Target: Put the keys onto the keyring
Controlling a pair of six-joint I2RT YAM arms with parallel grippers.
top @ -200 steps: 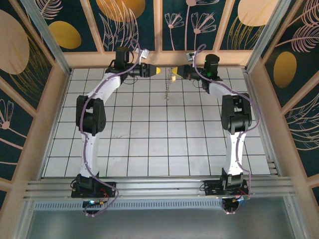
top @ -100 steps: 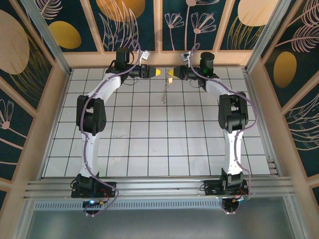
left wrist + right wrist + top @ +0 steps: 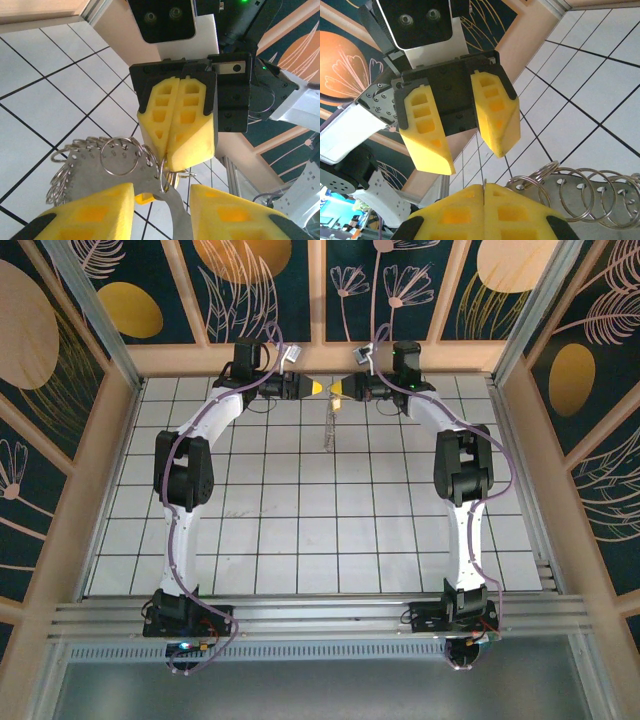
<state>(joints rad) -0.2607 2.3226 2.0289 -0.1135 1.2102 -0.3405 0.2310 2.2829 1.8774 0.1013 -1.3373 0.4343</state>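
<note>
The keyring (image 3: 100, 162) hangs at the fingertips of the right gripper (image 3: 172, 155). On my left wrist feed it reads as a flat grey metal strip punched with small holes and carrying a row of thin wire rings. A narrow tongue of the strip runs down away from the right gripper's tips. From the top camera it is a thin grey strand (image 3: 328, 430) dangling below the right gripper (image 3: 340, 390). On the right wrist feed the rings (image 3: 580, 192) fan out just beside the right gripper's own tips (image 3: 484, 187).

I can't pick out the keys for certain. A small yellow-orange piece (image 3: 145, 198) sits just under the strip, close below the right gripper's tips, and I cannot tell what it belongs to.

The right gripper's yellow pads are pressed together, pinching the keyring's end. The left gripper (image 3: 162, 187) faces the right gripper tip to tip, its pads spread apart with nothing between them.

The white tiled floor (image 3: 300, 520) lies beneath the right gripper, and the wooden far rail (image 3: 320, 358) runs close behind it.
</note>
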